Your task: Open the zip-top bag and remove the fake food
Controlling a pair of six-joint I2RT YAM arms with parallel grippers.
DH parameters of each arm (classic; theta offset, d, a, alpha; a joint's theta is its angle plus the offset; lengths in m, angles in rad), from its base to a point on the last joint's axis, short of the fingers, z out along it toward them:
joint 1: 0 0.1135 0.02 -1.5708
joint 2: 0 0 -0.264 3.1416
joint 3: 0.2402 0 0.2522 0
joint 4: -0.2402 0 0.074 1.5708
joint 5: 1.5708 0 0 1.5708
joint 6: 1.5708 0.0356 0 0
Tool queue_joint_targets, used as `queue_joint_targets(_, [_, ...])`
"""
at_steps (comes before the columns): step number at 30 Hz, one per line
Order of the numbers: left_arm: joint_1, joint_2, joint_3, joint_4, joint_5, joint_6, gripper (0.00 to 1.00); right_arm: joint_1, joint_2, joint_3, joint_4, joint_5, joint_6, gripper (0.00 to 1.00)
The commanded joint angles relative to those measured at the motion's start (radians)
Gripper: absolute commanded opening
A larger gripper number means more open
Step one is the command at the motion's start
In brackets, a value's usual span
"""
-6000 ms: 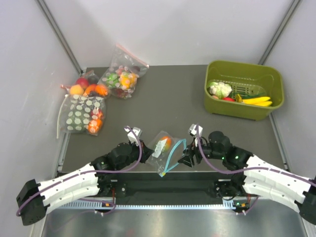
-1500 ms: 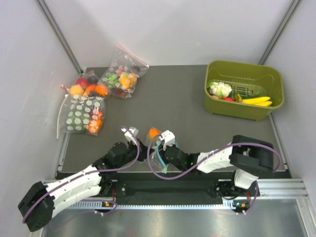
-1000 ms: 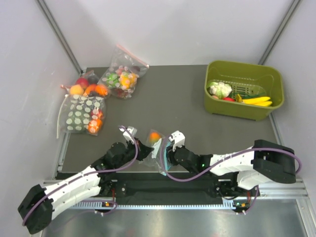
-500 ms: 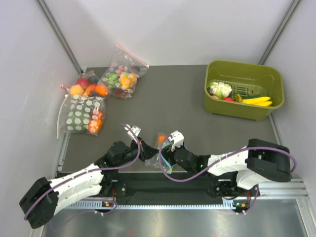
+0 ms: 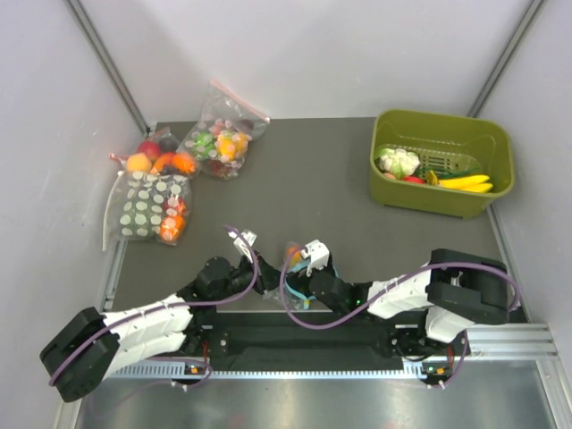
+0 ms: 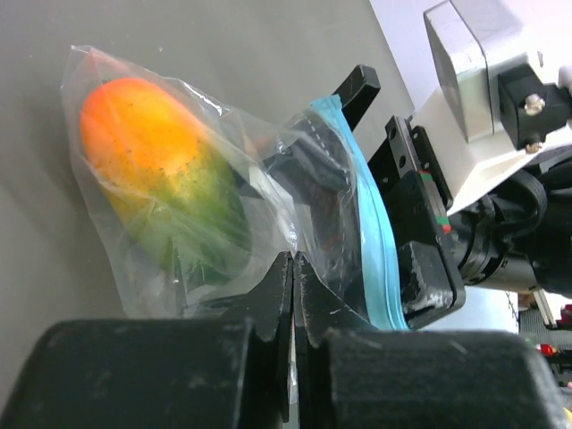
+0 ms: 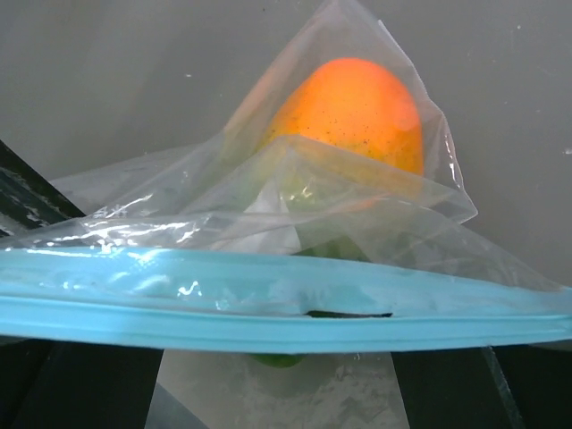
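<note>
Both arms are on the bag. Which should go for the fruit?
Right, probably: the right fingers sit at the teal mouth of the zip-top bag, facing the fake food, while the left fingers are shut on the bag's side, anchoring it.

Between the two far corners the dark grey worktop [image 5: 304, 188] lies open, a wide lane running back to the far edge. The far-left corner is crowded by three filled bags: a clear bag with a pink-red zip [image 5: 223, 134], a clear bag of red and orange fruit [image 5: 156, 161], and a white-dotted bag [image 5: 152, 210] along the left edge. An olive-green plastic basket [image 5: 440, 204] blocks the far-right corner. At the middle of the near edge, the left hand [image 5: 265, 272] and right hand [image 5: 302, 273] press close on either side of a small clear bag with a teal zip strip [image 5: 291, 257], leaving hardly any gap.
</note>
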Motion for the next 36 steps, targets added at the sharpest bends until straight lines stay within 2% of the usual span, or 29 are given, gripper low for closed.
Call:
queue_joint_targets(1, [-0.009, 0.006, 0.003, 0.131, 0.036, -0.016, 0.00, 0.027, 0.030, 0.055, 0.084, 0.051, 0.022, 0.91])
queue_joint_targets(3, [-0.009, 0.003, 0.003, 0.134, 0.040, -0.018, 0.00, 0.029, 0.044, 0.051, 0.102, 0.067, 0.026, 0.91])
queue_joint_targets(6, [-0.012, 0.000, 0.000, 0.136, 0.043, -0.025, 0.00, 0.035, 0.053, 0.048, 0.121, 0.113, 0.028, 0.84])
queue_joint_targets(7, [-0.012, -0.002, -0.001, 0.134, 0.042, -0.024, 0.00, 0.033, 0.053, 0.046, 0.118, 0.133, 0.028, 0.74])
queue_joint_targets(10, [-0.012, -0.017, -0.003, 0.097, 0.027, -0.012, 0.00, 0.036, 0.036, 0.048, 0.088, 0.150, 0.025, 0.51])
queue_joint_targets(12, [-0.012, -0.029, -0.003, 0.065, -0.010, 0.001, 0.00, 0.042, 0.003, 0.043, 0.049, 0.153, 0.017, 0.45])
queue_joint_targets(16, [-0.012, -0.074, 0.008, -0.077, -0.099, 0.068, 0.00, 0.050, -0.104, 0.034, -0.054, 0.135, 0.000, 0.42])
queue_joint_targets(26, [-0.010, -0.103, 0.046, -0.203, -0.203, 0.140, 0.00, 0.053, -0.381, -0.035, -0.280, 0.105, -0.006, 0.40])
queue_joint_targets(35, [-0.009, -0.035, 0.140, -0.236, -0.266, 0.194, 0.00, 0.053, -0.447, 0.006, -0.430, -0.020, 0.005, 0.38])
queue_joint_targets(36, [-0.007, -0.026, 0.149, -0.249, -0.307, 0.205, 0.00, 0.053, -0.450, 0.009, -0.441, -0.043, 0.003, 0.38])
